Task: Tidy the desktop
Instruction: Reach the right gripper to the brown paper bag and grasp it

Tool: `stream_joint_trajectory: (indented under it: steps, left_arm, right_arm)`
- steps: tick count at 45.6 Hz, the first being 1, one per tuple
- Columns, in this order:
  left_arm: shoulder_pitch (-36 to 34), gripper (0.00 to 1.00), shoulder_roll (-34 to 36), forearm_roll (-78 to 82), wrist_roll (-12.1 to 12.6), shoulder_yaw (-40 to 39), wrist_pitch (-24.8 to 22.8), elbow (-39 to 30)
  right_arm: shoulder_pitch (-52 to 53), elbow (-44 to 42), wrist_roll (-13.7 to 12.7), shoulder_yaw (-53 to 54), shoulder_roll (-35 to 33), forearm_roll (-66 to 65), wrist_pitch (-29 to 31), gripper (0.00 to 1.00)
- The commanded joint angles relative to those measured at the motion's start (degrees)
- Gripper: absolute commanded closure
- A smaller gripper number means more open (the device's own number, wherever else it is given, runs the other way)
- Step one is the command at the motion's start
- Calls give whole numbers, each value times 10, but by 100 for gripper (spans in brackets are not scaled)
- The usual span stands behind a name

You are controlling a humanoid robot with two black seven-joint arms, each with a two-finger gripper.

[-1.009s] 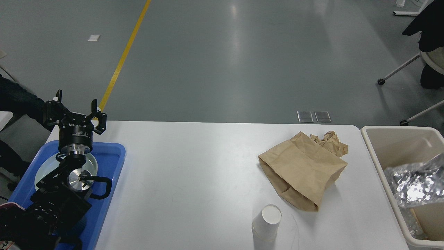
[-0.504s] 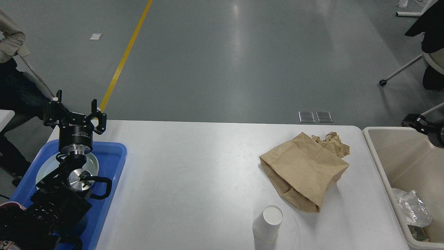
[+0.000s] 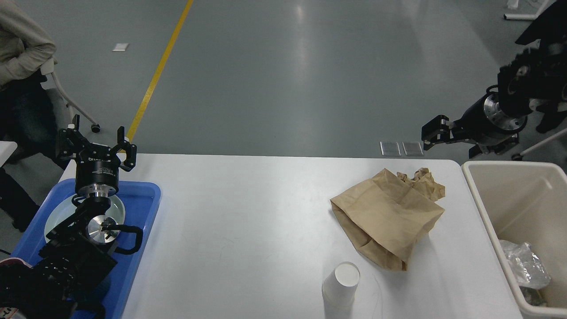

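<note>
A crumpled brown paper bag (image 3: 386, 217) lies on its side on the right half of the counter, its folded bottom toward the near edge and its twisted, wrinkled top (image 3: 421, 181) toward the far edge. Just in front of it a white paper cup (image 3: 340, 284) stands upside down, its round end facing up toward the view. A blue plastic tray (image 3: 137, 208) sits at the counter's left end with a round white plate (image 3: 60, 217) inside. Beside the counter's right end stands a beige rectangular bin (image 3: 500, 217), holding crinkled clear plastic wrap (image 3: 525, 265). Beyond, a yellow line (image 3: 157, 73) crosses the grey floor (image 3: 288, 75), and a seated person in a beige top (image 3: 20, 48) shows at the upper left.
</note>
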Motion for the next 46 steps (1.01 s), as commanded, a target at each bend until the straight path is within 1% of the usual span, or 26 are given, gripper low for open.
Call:
stream_joint_trajectory:
  steps: [1, 3, 5, 8, 10, 14, 22, 27, 34, 40, 46]
  left_arm:
    - [0, 4, 0, 0, 0, 0, 0, 0]
    - [0, 4, 1, 0, 0, 0, 0, 0]
    - [0, 4, 0, 0, 0, 0, 0, 0]
    - [0, 4, 0, 0, 0, 0, -1, 0]
    - [0, 4, 0, 0, 0, 0, 0, 0]
    - [0, 4, 0, 0, 0, 0, 0, 0]
    - [0, 4, 0, 0, 0, 0, 0, 0]
    - [0, 4, 0, 0, 0, 0, -1, 0]
    - [0, 4, 0, 0, 0, 0, 0, 0]
    - [0, 4, 0, 0, 0, 0, 0, 0]
    - [0, 4, 0, 0, 0, 0, -1, 0]
  right_arm:
    - [71, 16, 2, 2, 10, 1, 117, 0]
    - [83, 19, 2, 2, 11, 1, 134, 0]
    - [81, 19, 2, 4, 10, 1, 135, 0]
    - [62, 17, 2, 5, 10, 1, 126, 0]
    - [30, 11, 2, 7, 10, 2, 113, 0]
    - [-44, -5, 1, 12, 10, 4, 60, 0]
    - [-182, -11, 1, 40, 10, 9, -89, 0]
    - [-270, -24, -1, 81, 9, 27, -150, 0]
    - [-354, -80, -1, 120, 11, 30, -176, 0]
    - [-415, -118, -2, 168, 12, 44, -209, 0]
    - [-433, -131, -2, 171, 16, 46, -215, 0]
